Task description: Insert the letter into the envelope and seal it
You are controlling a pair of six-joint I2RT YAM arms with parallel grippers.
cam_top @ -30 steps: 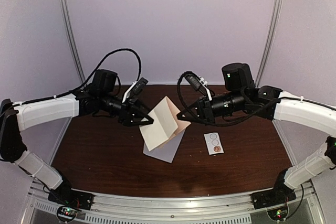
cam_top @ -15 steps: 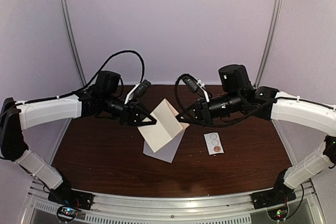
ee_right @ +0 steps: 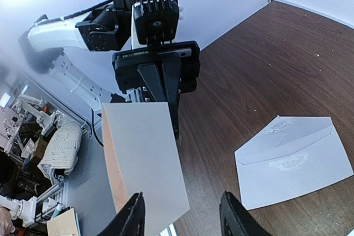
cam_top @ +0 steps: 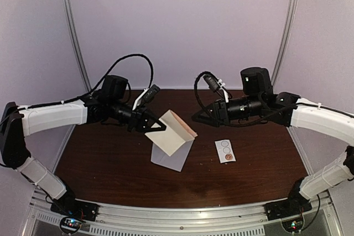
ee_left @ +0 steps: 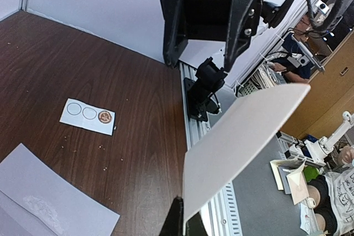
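Note:
The letter point(cam_top: 177, 132), a folded cream sheet, hangs in the air over the table's middle. My left gripper point(cam_top: 159, 127) is shut on its left edge; in the left wrist view the sheet point(ee_left: 243, 142) rises from the pinched tips point(ee_left: 185, 224). My right gripper point(cam_top: 197, 119) stands open just right of the sheet, no longer touching it. In the right wrist view the letter point(ee_right: 145, 158) reaches in front of the left of its two spread fingers point(ee_right: 133, 216). The pale grey envelope point(cam_top: 170, 157) lies flat below, flap open point(ee_right: 293, 161).
A small white sticker strip point(cam_top: 225, 151) with circles lies on the dark wood table point(cam_top: 110, 164) right of the envelope. It also shows in the left wrist view as the strip point(ee_left: 87, 116). A metal rail point(cam_top: 177, 214) runs along the near edge.
My left gripper has shut on the letter's left edge. My right gripper has opened, let go of the letter and drawn back to the right. The sheet has tipped slightly.

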